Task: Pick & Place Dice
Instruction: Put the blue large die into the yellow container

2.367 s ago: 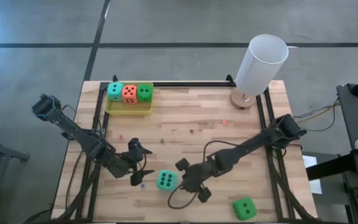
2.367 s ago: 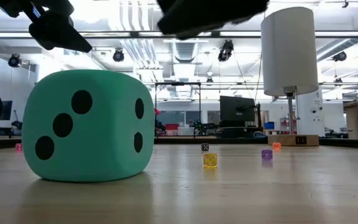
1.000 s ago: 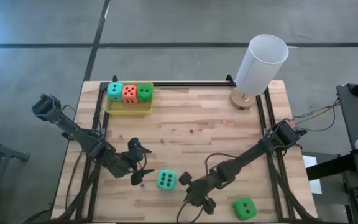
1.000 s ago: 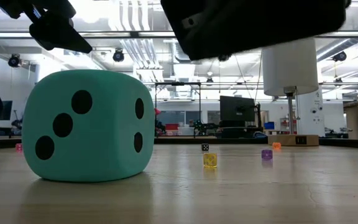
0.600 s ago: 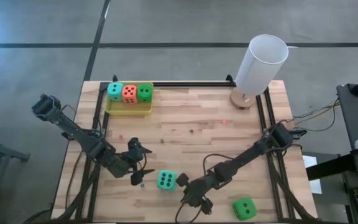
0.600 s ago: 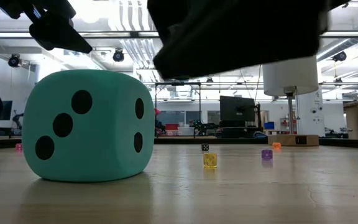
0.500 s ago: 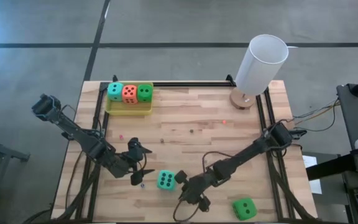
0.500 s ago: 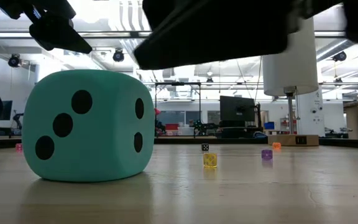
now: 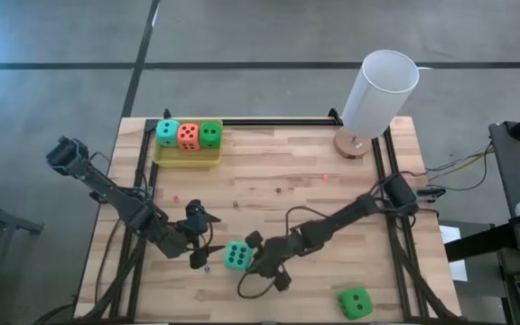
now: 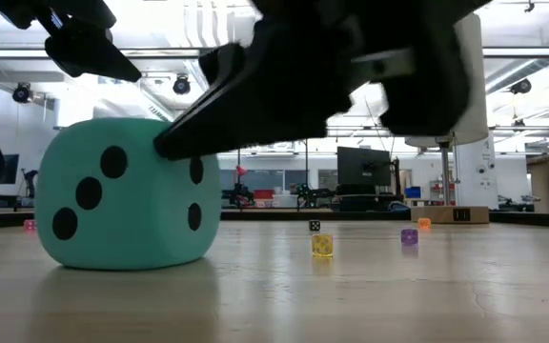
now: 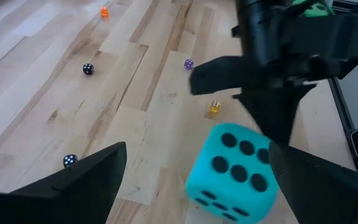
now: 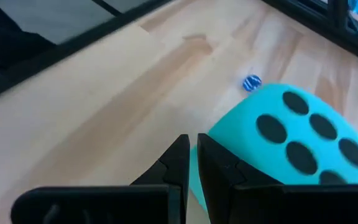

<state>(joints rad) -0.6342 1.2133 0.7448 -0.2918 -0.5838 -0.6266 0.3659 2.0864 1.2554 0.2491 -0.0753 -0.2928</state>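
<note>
High view, teal die: the loose teal die [image 9: 236, 255] sits on the table [image 9: 278, 171] near its front edge, six pips up, turned a little askew to the table's edges; a cube, so no long axis.
High view, other dice: a teal die [image 9: 167, 133], an orange-red die [image 9: 188, 135] and a green die [image 9: 209, 134] stand in a row in the yellow tray [image 9: 188, 159] at the back left corner; a second green die [image 9: 355, 302] lies at the front right, well apart from the rest.
High view, right arm: stretched low from the right side across to the front centre, right gripper [image 9: 253, 261] touching the loose teal die's right side.
High view, left arm: reaches in from the left edge, left gripper [image 9: 211, 236] just left of that die, jaws spread wide, holding nothing.
Low view, die: the teal die [image 10: 122, 195] rests on the table, a three-pip face and a two-pip face showing; a dark finger [image 10: 246, 100] of the right gripper presses its upper right edge.
Low view, left gripper: hangs above the die at upper left [image 10: 84, 43].
Left wrist view: its own fingers [image 11: 73, 180] stand far apart, the six-pip die [image 11: 234, 171] between and beyond them, untouched; the right gripper [image 11: 253, 71] stands just behind the die.
Right wrist view: its two fingertips [image 12: 179, 165] are a small gap apart, nothing between them, tips against the side of the die [image 12: 291, 143].
Small dice: tiny coloured dice lie scattered mid-table, one yellow [image 10: 322, 245].
</note>
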